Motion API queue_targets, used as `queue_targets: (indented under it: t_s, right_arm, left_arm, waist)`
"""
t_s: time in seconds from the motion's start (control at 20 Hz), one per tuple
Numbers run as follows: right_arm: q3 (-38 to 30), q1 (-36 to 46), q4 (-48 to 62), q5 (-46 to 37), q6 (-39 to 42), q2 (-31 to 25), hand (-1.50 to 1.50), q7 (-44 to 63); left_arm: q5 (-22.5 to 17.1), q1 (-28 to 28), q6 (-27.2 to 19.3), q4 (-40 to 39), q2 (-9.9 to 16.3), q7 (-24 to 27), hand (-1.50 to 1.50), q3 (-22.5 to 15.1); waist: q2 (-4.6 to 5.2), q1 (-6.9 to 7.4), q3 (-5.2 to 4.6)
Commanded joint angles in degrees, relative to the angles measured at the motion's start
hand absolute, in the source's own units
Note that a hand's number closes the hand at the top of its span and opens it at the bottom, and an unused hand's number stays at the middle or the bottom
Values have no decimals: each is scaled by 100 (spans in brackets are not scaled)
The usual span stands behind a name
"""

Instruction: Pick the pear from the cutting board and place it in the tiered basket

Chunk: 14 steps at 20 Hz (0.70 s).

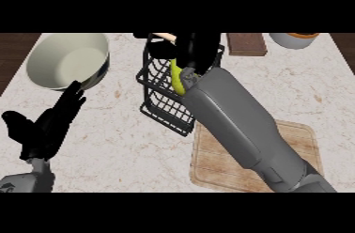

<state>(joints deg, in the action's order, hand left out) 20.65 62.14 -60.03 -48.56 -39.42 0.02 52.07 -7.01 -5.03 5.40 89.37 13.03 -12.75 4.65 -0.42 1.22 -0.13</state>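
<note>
The black wire tiered basket (161, 101) stands at the counter's middle, just behind the wooden cutting board (298, 147). My right forearm stretches from the lower right across the board and over the basket. My right hand (196, 48) hangs above the basket's top with its fingers curled round the yellow-green pear (178, 78), of which only a strip shows below the hand. My left hand (50, 120) rests open at the left, fingers straight and pointing up.
A large cream bowl (68, 60) sits at the back left, just beyond my left hand's fingertips. A dark brown block (246, 44) and a grey pot (295, 39) stand along the back edge at the right.
</note>
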Motion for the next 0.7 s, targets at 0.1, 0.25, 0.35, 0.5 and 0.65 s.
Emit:
queue_targets:
  t_s: [0.1,0.25,0.35,0.5,0.65]
  right_arm:
    - [-535,-378,-672,310,-1020,-2,-150,-87]
    - [-949,-383,-898,516,-1329,-90,-150,-286]
    - [-1028,-675,-1347,301,-1312,-168,-150,-130]
    - [-1226,-882,-1857,-71,-1200,-351,-150,34]
    - [-1348,-1793,-3070,-168,-845,-709,-150,215]
  left_arm:
    - [148,-77,-165,-215,-110,182,0,31]
    - [11,219,-47,292,-72,-119,0,-36]
    - [89,660,42,241,-119,235,0,-80]
    - [145,-55,-167,-322,-157,125,0,60]
    - [-24,251,-3,139,60,-53,0,201]
  waist:
    - [41,-165,15]
    - [30,-84,21]
    - [4,-135,16]
    - [16,-258,11]
    - [-24,-306,16]
